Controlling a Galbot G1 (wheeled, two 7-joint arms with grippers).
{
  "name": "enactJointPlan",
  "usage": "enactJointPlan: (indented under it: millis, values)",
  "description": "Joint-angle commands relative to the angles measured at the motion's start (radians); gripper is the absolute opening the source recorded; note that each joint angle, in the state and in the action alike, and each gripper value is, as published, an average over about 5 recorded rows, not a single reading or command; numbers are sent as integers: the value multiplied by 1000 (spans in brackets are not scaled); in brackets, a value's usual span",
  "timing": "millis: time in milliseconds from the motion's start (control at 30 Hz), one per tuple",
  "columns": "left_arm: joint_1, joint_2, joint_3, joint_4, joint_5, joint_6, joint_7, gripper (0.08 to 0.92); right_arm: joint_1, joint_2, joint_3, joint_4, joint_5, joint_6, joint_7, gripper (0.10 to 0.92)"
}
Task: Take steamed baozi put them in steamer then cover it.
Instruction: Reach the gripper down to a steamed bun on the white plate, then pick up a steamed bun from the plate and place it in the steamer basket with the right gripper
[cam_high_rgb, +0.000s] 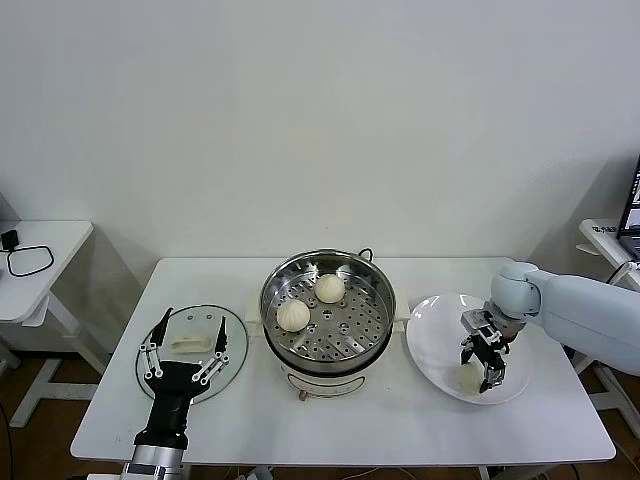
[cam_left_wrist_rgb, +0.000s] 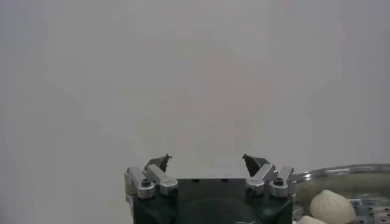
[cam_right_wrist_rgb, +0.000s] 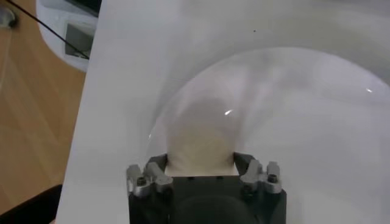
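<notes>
The steel steamer (cam_high_rgb: 372, 322) stands mid-table on its cream base and holds two steamed baozi (cam_high_rgb: 293, 314) (cam_high_rgb: 330, 288). To its right, on the white plate (cam_high_rgb: 435, 345), lies another baozi (cam_high_rgb: 469, 379). My right gripper (cam_high_rgb: 484, 366) reaches down onto it, and in the right wrist view the jaws of the right gripper (cam_right_wrist_rgb: 201, 161) stand open on both sides of the baozi (cam_right_wrist_rgb: 201, 131). The glass cover (cam_high_rgb: 232, 352) lies flat to the steamer's left. My left gripper (cam_high_rgb: 193, 322) hovers open over it; the left wrist view shows the left gripper (cam_left_wrist_rgb: 206, 159) empty.
A white side table (cam_high_rgb: 45, 265) with a black cable stands at the far left. Another table edge with a device shows at the far right (cam_high_rgb: 605, 232). A black cord (cam_high_rgb: 365, 254) runs behind the steamer. The steamer rim (cam_left_wrist_rgb: 344, 170) and a bun (cam_left_wrist_rgb: 332, 205) appear in the left wrist view.
</notes>
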Motion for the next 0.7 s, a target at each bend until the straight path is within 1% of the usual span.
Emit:
enactJointPlan:
  millis: [33,133,233,400,567,700]
  values:
    - [-1,1,1,-2,-1,-1,-1,823,74,-12,22,28,-25,25,-3,649]
    - [-2,3,3,-3,-1,-1,-1,823,176,2,35,37,-45,79,-42,635]
    - [-5,5,7,-5,-1,1,0,823,321,49,27,47,-47,156,-84,624]
    - [-8,8,13,-7,-1,2,0,823,530,186,-13,67,63,265,-101,619]
    - [-7,11,13,-9,-1,1,0,823,592,316,13,101,84,397,-87,619]
    - [-6,12,15,-13,-2,2,0,823,588,377,25,175,87,456,-69,619]
